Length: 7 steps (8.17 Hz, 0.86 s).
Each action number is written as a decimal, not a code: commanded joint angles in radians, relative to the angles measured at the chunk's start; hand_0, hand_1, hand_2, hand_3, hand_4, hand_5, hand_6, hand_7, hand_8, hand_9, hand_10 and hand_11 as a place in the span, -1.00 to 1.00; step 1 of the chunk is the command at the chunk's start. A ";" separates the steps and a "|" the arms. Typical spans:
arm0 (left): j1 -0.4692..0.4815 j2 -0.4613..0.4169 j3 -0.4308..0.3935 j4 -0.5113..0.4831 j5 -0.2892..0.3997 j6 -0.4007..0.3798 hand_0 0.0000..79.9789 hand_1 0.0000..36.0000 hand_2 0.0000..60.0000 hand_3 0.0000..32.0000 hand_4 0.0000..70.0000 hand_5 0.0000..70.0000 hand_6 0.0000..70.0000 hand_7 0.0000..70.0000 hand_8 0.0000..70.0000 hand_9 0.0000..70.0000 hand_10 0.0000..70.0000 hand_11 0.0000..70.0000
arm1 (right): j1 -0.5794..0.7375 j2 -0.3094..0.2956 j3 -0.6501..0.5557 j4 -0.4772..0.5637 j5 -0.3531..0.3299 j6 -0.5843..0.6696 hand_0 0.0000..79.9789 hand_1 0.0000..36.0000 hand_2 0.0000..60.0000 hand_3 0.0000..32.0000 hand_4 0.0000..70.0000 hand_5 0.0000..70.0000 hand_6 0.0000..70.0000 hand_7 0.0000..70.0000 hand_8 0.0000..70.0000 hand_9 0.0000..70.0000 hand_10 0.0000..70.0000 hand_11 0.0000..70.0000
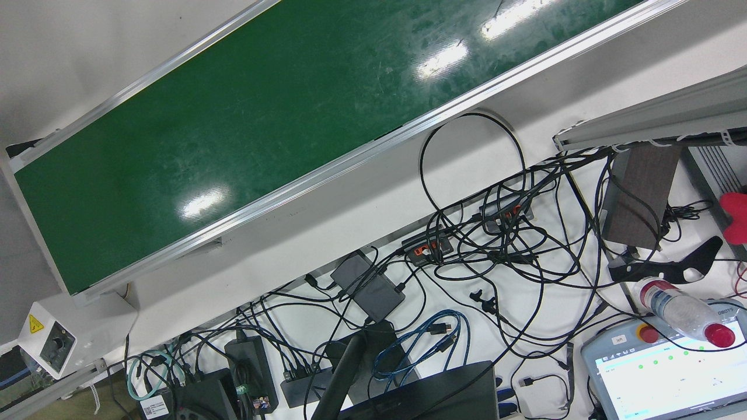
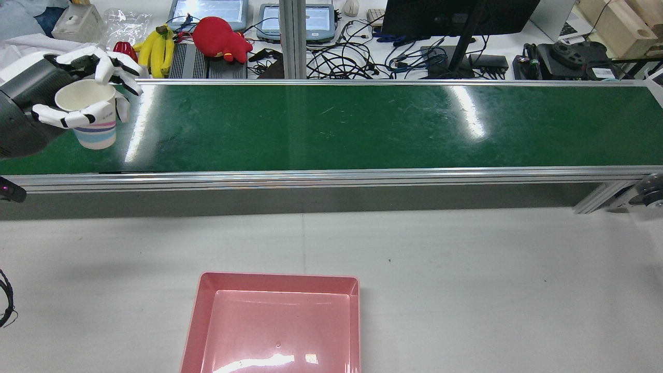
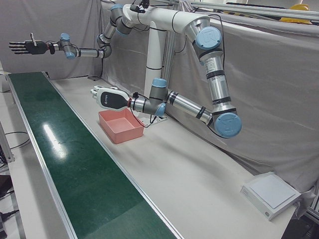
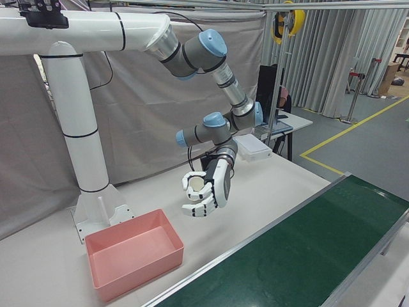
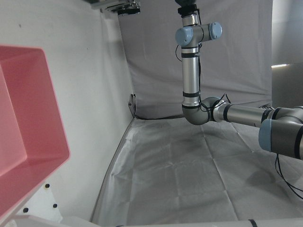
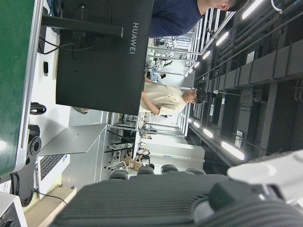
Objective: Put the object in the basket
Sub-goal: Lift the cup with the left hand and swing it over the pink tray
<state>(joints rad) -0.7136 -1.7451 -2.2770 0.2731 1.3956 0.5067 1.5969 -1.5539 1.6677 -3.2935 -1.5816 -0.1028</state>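
Observation:
My left hand (image 2: pixel 85 101) is shut on a white paper cup (image 2: pixel 94 120) with pastel stripes and holds it upright in the air, to the left of the basket in the rear view. In the right-front view the left hand (image 4: pixel 206 190) and the cup (image 4: pixel 197 186) hang above the white table, between the basket and the belt. The pink basket (image 2: pixel 279 278) stands empty on the table; it also shows in the right-front view (image 4: pixel 137 272) and the left-front view (image 3: pixel 122 133). My right hand (image 3: pixel 24 47) is open and stretched out high above the belt's far end.
The green conveyor belt (image 2: pixel 362 129) runs across the station beyond the basket. Behind it is a desk with bananas (image 2: pixel 155 49), a red plush toy (image 2: pixel 220 36), a monitor (image 2: pixel 450 15) and cables. A white box (image 3: pixel 270 194) lies on the table's left end.

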 commanded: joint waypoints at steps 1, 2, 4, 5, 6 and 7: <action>0.255 -0.057 -0.010 0.035 -0.009 0.149 0.32 0.35 0.68 -1.00 -0.24 1.00 -0.46 0.20 -0.23 0.19 0.05 0.51 | 0.000 0.000 0.000 0.000 0.000 0.000 -1.00 -1.00 -1.00 -1.00 -1.00 -1.00 -1.00 -1.00 -1.00 -1.00 -1.00 -1.00; 0.319 -0.091 -0.006 0.064 -0.016 0.195 0.28 0.28 0.62 -1.00 -0.31 1.00 -0.47 0.19 -0.23 0.18 0.05 0.52 | 0.000 0.000 0.000 0.000 0.000 0.000 -1.00 -1.00 -1.00 -1.00 -1.00 -1.00 -1.00 -1.00 -1.00 -1.00 -1.00 -1.00; 0.324 -0.087 -0.005 0.069 -0.018 0.197 0.29 0.27 0.46 -1.00 -0.46 1.00 -0.51 0.10 -0.27 0.13 0.01 0.47 | 0.000 0.000 0.000 0.000 0.000 0.000 -1.00 -1.00 -1.00 -1.00 -1.00 -1.00 -1.00 -1.00 -1.00 -1.00 -1.00 -1.00; 0.327 -0.085 -0.006 0.072 -0.018 0.197 0.29 0.27 0.48 -1.00 -0.47 1.00 -0.52 0.08 -0.29 0.11 0.00 0.46 | 0.000 0.000 0.000 0.000 0.000 0.000 -1.00 -1.00 -1.00 -1.00 -1.00 -1.00 -1.00 -1.00 -1.00 -1.00 -1.00 -1.00; 0.327 -0.085 -0.009 0.080 -0.018 0.197 0.29 0.27 0.43 -1.00 -0.51 1.00 -0.55 0.03 -0.31 0.09 -0.03 0.42 | 0.000 0.000 0.000 0.000 0.000 0.000 -1.00 -1.00 -1.00 -1.00 -1.00 -1.00 -1.00 -1.00 -1.00 -1.00 -1.00 -1.00; 0.324 -0.083 -0.012 0.086 -0.017 0.199 0.28 0.01 -0.31 -1.00 -0.69 1.00 -0.68 -0.25 -0.54 -0.26 -0.26 0.11 | 0.000 0.000 0.000 0.000 0.000 0.000 -1.00 -1.00 -1.00 -1.00 -1.00 -1.00 -1.00 -1.00 -1.00 -1.00 -1.00 -1.00</action>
<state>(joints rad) -0.3896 -1.8299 -2.2835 0.3458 1.3778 0.7027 1.5969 -1.5539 1.6675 -3.2934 -1.5815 -0.1028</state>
